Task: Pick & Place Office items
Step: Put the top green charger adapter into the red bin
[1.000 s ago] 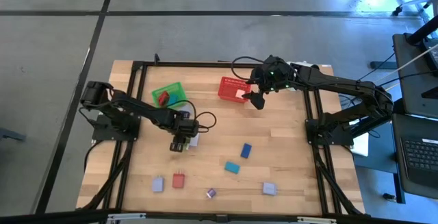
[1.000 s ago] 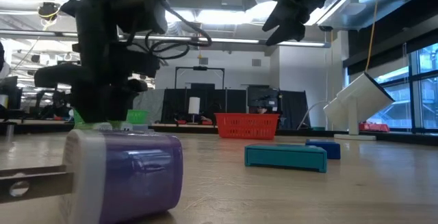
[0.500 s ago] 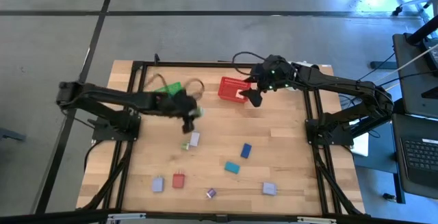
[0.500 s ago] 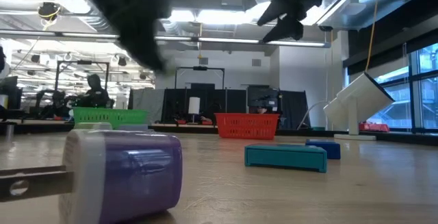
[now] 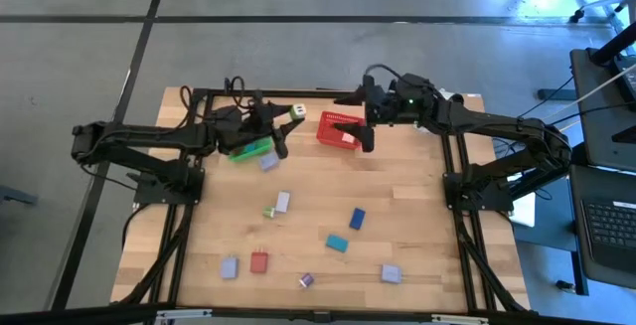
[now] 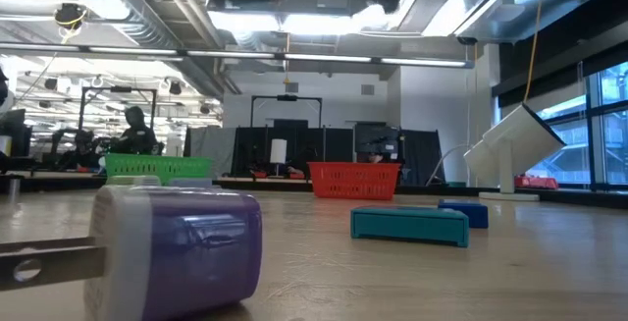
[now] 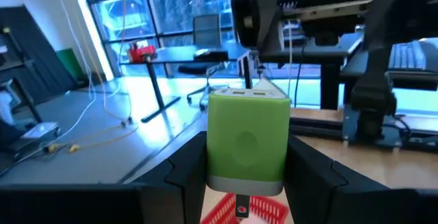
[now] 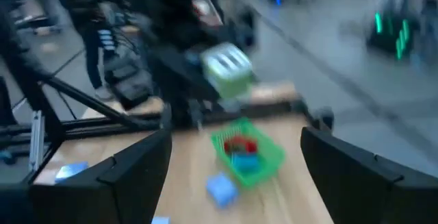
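My left gripper [image 5: 288, 114] is raised above the table's far part, between the green mesh basket [image 5: 250, 147] and the red mesh basket [image 5: 336, 128], shut on a green block with a white end [image 5: 295, 112]. My right gripper [image 5: 361, 136] hovers open over the red basket's right end and holds nothing. Other office items lie flat on the wood: a lavender-blue block [image 5: 266, 162] beside the green basket, a white piece [image 5: 283, 202], a blue block [image 5: 357, 219], a teal block [image 5: 337, 243] and a red block [image 5: 259, 261]. The green basket [image 8: 250, 157] holds a red and a blue piece. My left gripper pinches the green block [image 7: 246, 142] between its two fingers, one on each side face [image 7: 213, 157]. The block's end with two slots [image 7: 248, 95] points away from the wrist. The fingers point roughly level toward the table's right. The block is lifted clear of the table.
Lavender blocks [image 5: 231, 265] [image 5: 391, 274] and a small purple piece [image 5: 306, 280] lie near the near edge. A black frame rail runs round the table. In the low view a lavender block [image 6: 177, 247] stands close in front. Bare wood lies between the baskets and the scattered pieces.
My left gripper has risen from the table's middle with the green block and swung toward the far edge, past the green basket, turning to point toward the right. My right gripper has stayed by the red basket, rising a little and turning toward the left.
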Action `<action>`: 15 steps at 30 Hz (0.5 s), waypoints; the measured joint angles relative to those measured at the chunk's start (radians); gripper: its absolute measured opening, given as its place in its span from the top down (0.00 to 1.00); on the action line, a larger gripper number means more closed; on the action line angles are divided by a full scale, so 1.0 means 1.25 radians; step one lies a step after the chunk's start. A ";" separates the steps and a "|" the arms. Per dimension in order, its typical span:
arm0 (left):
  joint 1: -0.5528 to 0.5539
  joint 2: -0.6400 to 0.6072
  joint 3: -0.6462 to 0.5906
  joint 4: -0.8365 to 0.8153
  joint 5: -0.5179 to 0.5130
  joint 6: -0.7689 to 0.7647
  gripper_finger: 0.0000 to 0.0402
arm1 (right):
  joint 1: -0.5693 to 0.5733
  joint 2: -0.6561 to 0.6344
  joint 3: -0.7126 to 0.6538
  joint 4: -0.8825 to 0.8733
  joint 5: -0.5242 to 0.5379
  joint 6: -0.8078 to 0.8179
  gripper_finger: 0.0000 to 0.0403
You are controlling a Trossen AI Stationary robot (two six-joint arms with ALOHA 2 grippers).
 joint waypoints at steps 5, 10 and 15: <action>0.017 0.027 -0.001 0.089 0.058 0.010 0.64 | 0.025 0.035 0.000 0.153 -0.002 -0.108 0.19; 0.019 0.071 -0.001 0.179 0.121 0.015 0.64 | 0.027 0.073 0.000 0.217 -0.004 -0.147 0.19; 0.020 0.121 -0.001 0.265 0.153 0.031 0.64 | 0.027 0.102 0.000 0.252 -0.048 -0.127 0.19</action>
